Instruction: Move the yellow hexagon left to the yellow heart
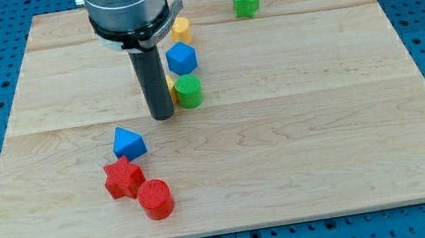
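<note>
My tip rests on the board left of centre. A yellow block, which looks like the hexagon, sits near the view's top and is partly hidden by the arm. A sliver of a second yellow block shows just right of the rod, squeezed between the rod and a green cylinder. Its shape is hidden. The tip is right next to this sliver, at its lower left. A blue hexagon-like block lies between the two yellow blocks.
A green star sits near the board's top edge at the right. A blue triangle, a red star and a red cylinder cluster at the lower left. The arm's body covers the top left-centre.
</note>
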Robot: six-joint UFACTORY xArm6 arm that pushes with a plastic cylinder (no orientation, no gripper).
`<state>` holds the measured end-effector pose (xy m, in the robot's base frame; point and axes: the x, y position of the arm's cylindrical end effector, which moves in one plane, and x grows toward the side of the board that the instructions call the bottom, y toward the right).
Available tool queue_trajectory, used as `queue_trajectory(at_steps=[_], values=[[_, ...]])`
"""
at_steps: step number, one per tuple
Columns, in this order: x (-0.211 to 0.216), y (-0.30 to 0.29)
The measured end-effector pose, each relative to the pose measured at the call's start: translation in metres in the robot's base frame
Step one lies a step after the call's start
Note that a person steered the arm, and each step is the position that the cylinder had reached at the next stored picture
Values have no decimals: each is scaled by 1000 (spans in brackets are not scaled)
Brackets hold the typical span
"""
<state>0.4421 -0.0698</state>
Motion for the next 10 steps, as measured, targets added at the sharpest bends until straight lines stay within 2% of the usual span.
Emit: queue_trajectory(at_steps=[3, 6, 10], values=[[-49, 8], [-52, 14], [-142, 12]])
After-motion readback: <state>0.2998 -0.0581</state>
